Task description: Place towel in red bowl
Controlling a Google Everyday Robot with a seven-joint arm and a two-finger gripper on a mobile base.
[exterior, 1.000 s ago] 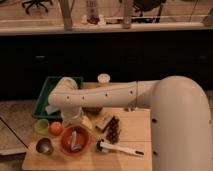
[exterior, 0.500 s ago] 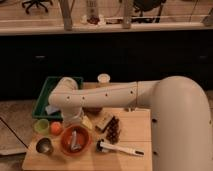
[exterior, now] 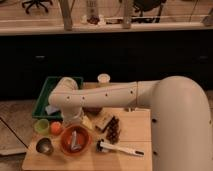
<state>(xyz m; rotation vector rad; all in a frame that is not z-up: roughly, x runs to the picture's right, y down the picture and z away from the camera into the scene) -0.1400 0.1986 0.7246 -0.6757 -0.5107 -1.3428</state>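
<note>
The red bowl (exterior: 75, 142) stands on the wooden table (exterior: 137, 130) at the front left. A pale grey crumpled thing (exterior: 75, 140), which looks like the towel, lies inside the bowl. My white arm (exterior: 105, 95) reaches from the right across the table to the left. The gripper (exterior: 75, 122) hangs from the arm's end just above the bowl's back rim, and the arm's wrist largely hides it. I cannot tell whether it touches the grey thing.
A green bin (exterior: 50, 95) sits at the back left behind the arm. A green cup (exterior: 41, 126), an orange ball (exterior: 56, 128) and a metal cup (exterior: 45, 146) stand left of the bowl. A brush (exterior: 120, 149), brown items (exterior: 113, 131) and a white cup (exterior: 103, 79) lie to the right and behind.
</note>
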